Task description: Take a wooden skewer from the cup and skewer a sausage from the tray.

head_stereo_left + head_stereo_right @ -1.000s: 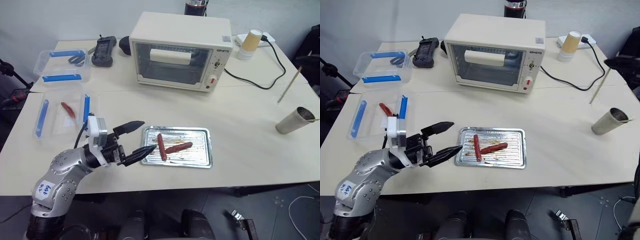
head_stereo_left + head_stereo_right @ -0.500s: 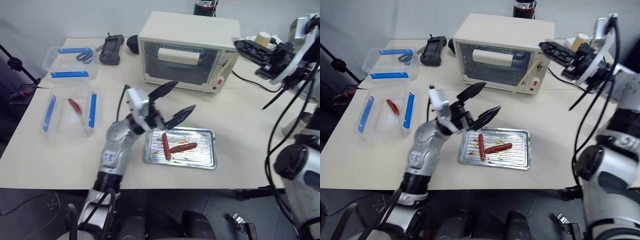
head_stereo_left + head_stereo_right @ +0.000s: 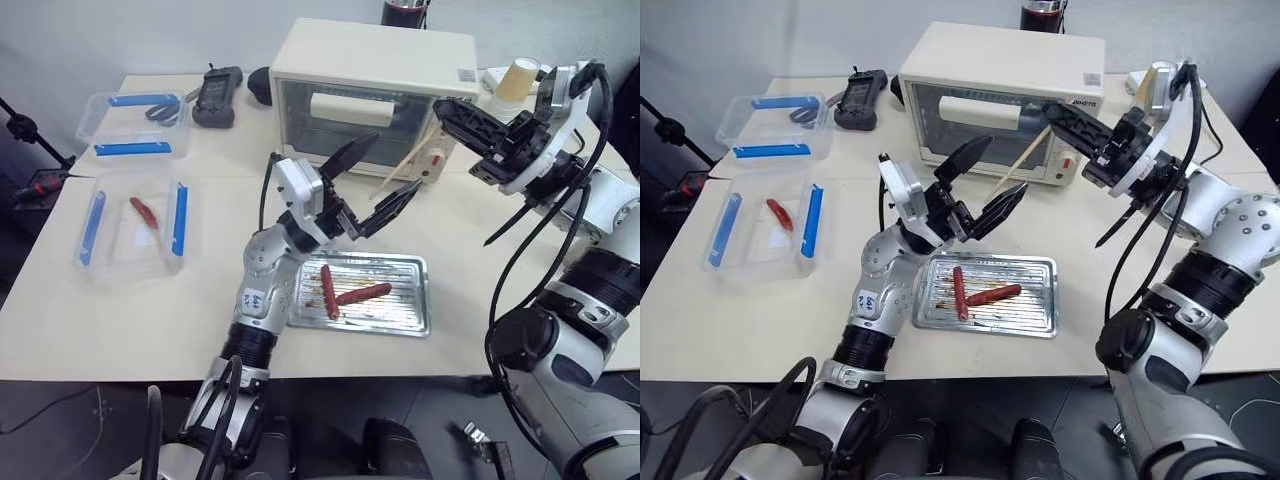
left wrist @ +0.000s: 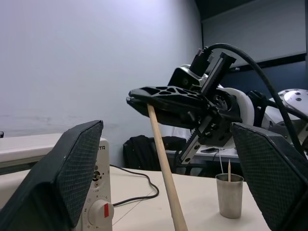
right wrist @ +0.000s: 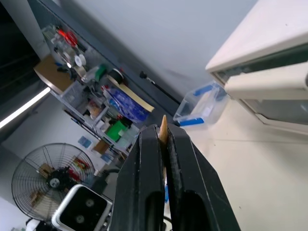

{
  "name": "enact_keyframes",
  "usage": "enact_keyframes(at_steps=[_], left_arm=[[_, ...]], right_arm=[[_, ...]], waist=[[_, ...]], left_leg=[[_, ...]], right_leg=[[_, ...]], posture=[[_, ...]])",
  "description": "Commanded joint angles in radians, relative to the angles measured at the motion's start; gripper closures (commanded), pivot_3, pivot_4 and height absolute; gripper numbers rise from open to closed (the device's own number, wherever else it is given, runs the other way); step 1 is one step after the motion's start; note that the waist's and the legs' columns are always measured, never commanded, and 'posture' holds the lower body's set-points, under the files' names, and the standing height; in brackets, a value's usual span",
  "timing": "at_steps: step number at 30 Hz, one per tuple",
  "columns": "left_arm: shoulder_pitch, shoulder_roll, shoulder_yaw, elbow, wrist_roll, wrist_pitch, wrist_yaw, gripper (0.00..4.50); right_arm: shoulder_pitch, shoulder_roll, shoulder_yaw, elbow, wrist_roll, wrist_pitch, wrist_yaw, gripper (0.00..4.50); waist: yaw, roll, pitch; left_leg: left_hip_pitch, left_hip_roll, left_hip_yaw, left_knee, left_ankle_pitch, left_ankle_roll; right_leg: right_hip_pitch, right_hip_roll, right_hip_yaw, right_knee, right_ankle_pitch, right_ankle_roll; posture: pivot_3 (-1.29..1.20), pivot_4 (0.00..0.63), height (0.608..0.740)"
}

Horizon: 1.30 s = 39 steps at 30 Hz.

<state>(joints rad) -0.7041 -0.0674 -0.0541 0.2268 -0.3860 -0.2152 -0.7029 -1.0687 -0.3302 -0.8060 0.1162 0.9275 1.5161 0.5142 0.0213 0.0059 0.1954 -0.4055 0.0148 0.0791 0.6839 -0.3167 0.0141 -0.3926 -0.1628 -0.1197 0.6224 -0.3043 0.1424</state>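
My right gripper (image 3: pixel 1053 110) is raised in front of the toaster oven and shut on the upper end of the wooden skewer (image 3: pixel 1018 164), whose tip (image 5: pixel 163 125) pokes out between its fingers. The skewer slants down into the gap of my open left gripper (image 3: pixel 382 178), which hovers above the tray (image 3: pixel 412 318); its fingers (image 4: pixel 72 178) stand well apart on either side of the stick. On the tray lie the slightly curved sausage (image 3: pixel 362 294) and a straighter twin (image 3: pixel 327 291). The cup (image 4: pixel 229 196) stands on the table behind, with another stick in it.
A cream toaster oven (image 3: pixel 370 90) stands at the back centre. Two clear boxes with blue clips (image 3: pixel 135 130) sit at the left, the nearer one holding a small red piece (image 3: pixel 143 212). A tan-and-white cup (image 3: pixel 512 78) and a black cable lie at the back right.
The view has shifted. My left gripper rose from beside the tray to above it, still open. My right gripper swung in from the right, bringing the skewer between the left fingers.
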Motion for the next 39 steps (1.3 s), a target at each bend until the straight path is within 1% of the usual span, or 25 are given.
enact_keyframes(at_steps=[1,5,6,8,10,16,17,19,22,24,26,27,28,29,31,34,36,38,39], left_arm=[[-0.029,-0.016,-0.002,-0.007,0.008,-0.020,0.015,0.00],[-0.029,-0.023,-0.008,0.001,0.010,-0.024,0.018,0.85],[-0.028,-0.024,-0.009,0.001,0.009,-0.023,0.018,1.23],[-0.028,-0.027,-0.010,0.002,0.008,-0.023,0.019,1.77],[-0.028,-0.030,-0.011,0.001,0.008,-0.023,0.020,2.45],[-0.026,-0.041,-0.016,-0.001,0.009,-0.020,0.022,4.25],[-0.026,-0.042,-0.016,-0.001,0.010,-0.019,0.023,4.49],[-0.025,-0.043,-0.016,-0.004,0.009,-0.014,0.028,4.49],[-0.024,-0.045,-0.009,-0.015,0.000,0.001,0.040,4.49],[-0.024,-0.043,0.003,-0.025,-0.013,0.013,0.052,4.49],[-0.021,-0.037,0.012,-0.040,-0.022,0.025,0.059,4.50],[-0.017,-0.032,0.017,-0.051,-0.027,0.032,0.061,4.50],[-0.011,-0.024,0.021,-0.062,-0.030,0.040,0.061,4.50],[-0.003,-0.015,0.027,-0.075,-0.034,0.049,0.062,4.50],[0.014,0.008,0.039,-0.100,-0.041,0.070,0.066,4.50],[0.055,0.056,0.051,-0.143,-0.045,0.103,0.059,4.50],[0.114,0.121,0.067,-0.203,-0.065,0.149,0.036,4.50],[0.170,0.186,0.081,-0.256,-0.087,0.193,0.012,4.50],[0.218,0.246,0.101,-0.300,-0.113,0.232,-0.016,4.50]], right_arm=[[0.007,0.014,-0.019,-0.059,0.079,0.008,-0.053,4.47],[0.017,0.036,-0.024,-0.077,0.143,-0.004,-0.113,4.50],[0.020,0.038,-0.023,-0.079,0.159,-0.006,-0.126,4.50],[0.026,0.041,-0.019,-0.083,0.191,-0.013,-0.150,4.50],[0.034,0.040,-0.012,-0.083,0.220,-0.024,-0.174,4.50],[0.065,0.035,0.025,-0.085,0.302,-0.069,-0.228,4.50],[0.071,0.033,0.033,-0.085,0.315,-0.076,-0.235,4.50],[0.081,0.032,0.041,-0.084,0.361,-0.092,-0.238,4.50],[0.087,0.029,0.034,-0.043,0.450,-0.100,-0.320,4.50],[0.112,-0.002,0.067,-0.058,0.469,-0.097,-0.309,4.50],[0.144,-0.032,0.104,-0.089,0.465,-0.123,-0.279,3.97],[0.148,-0.042,0.104,-0.072,0.491,-0.130,-0.287,3.81],[0.158,-0.057,0.111,-0.079,0.484,-0.158,-0.264,3.51],[0.168,-0.074,0.115,-0.075,0.470,-0.185,-0.254,3.15],[0.197,-0.124,0.129,-0.076,0.442,-0.227,-0.190,2.44],[0.258,-0.213,0.174,-0.081,0.358,-0.312,-0.064,1.48],[0.358,-0.327,0.238,-0.100,0.280,-0.353,0.107,0.81],[0.460,-0.431,0.316,-0.116,0.173,-0.438,0.272,0.19],[0.541,-0.513,0.398,-0.110,0.039,-0.581,0.405,0.04]], waist=[[0.001,0.000,0.000],[0.001,0.000,0.000],[0.000,0.000,0.000],[0.000,0.000,0.000],[0.000,0.000,0.000],[0.000,0.000,0.000],[0.000,0.000,0.000],[0.000,0.000,0.000],[0.000,0.000,0.000],[0.002,0.000,0.000],[0.003,0.000,0.000],[0.001,0.000,0.000],[0.001,0.000,0.000],[0.000,0.000,0.000],[0.000,0.000,0.000],[0.001,0.000,0.000],[0.002,0.000,0.000],[0.002,-0.001,0.000],[0.002,-0.001,0.000]], left_leg=[[0.000,0.000,0.000,0.000,0.000,0.000],[0.000,0.000,0.000,0.000,0.000,0.000],[0.000,0.000,0.000,0.000,0.000,0.000],[0.000,0.000,0.000,0.000,0.000,0.000],[0.000,0.000,0.000,0.000,0.000,0.000],[0.000,0.000,0.000,0.000,0.000,0.000],[0.000,0.000,0.000,0.000,0.000,0.000],[0.000,0.000,0.000,0.000,0.000,0.000],[0.000,0.000,0.000,0.000,0.000,0.000],[0.000,0.000,0.000,0.000,0.000,0.000],[0.000,0.000,0.000,0.000,0.000,0.000],[0.000,0.000,0.000,0.000,0.000,0.000],[0.000,0.000,0.000,0.000,0.000,0.000],[0.000,0.000,0.000,0.000,0.000,0.000],[0.000,0.000,0.000,0.000,0.000,0.000],[0.000,0.000,0.000,0.000,0.000,0.000],[0.000,0.000,0.000,-0.001,0.000,0.000],[0.000,0.000,0.000,-0.001,0.000,0.000],[0.000,0.000,0.000,-0.001,0.000,0.000]], right_leg=[[0.000,0.000,0.000,0.000,0.000,0.000],[0.000,0.000,0.000,0.000,0.000,0.000],[0.000,0.000,0.000,0.000,0.000,0.000],[0.000,0.000,0.000,0.000,0.000,0.000],[0.000,0.000,0.000,0.000,0.000,0.000],[0.000,0.000,0.000,0.000,0.000,0.000],[0.000,0.000,0.000,0.000,0.000,0.000],[0.000,0.000,0.000,0.000,0.000,0.000],[0.000,0.000,0.000,0.000,0.000,0.000],[0.000,0.000,0.000,0.000,0.000,0.000],[0.000,0.000,0.000,0.000,0.000,0.000],[0.000,0.000,0.000,-0.001,0.000,0.000],[0.000,0.000,0.000,-0.001,0.000,0.000],[0.000,0.000,0.000,-0.001,0.000,0.000],[0.000,0.000,0.000,-0.001,0.000,0.000],[0.000,0.000,0.000,-0.001,0.000,0.000],[0.000,0.000,0.000,-0.001,0.000,0.000],[0.000,0.000,0.000,-0.002,0.000,0.000],[0.000,0.000,0.000,-0.002,0.000,0.000]], posture=[[0.00,0.150,0.740],[0.00,0.150,0.740],[0.00,0.150,0.740],[0.00,0.150,0.740],[0.00,0.150,0.740],[0.00,0.150,0.740],[0.00,0.150,0.740],[0.00,0.150,0.740],[0.00,0.150,0.740],[0.00,0.150,0.740],[0.00,0.150,0.740],[0.00,0.150,0.740],[0.00,0.150,0.740],[0.00,0.150,0.740],[0.00,0.150,0.740],[0.00,0.150,0.740],[0.00,0.150,0.740],[0.00,0.150,0.740],[0.00,0.150,0.740]])
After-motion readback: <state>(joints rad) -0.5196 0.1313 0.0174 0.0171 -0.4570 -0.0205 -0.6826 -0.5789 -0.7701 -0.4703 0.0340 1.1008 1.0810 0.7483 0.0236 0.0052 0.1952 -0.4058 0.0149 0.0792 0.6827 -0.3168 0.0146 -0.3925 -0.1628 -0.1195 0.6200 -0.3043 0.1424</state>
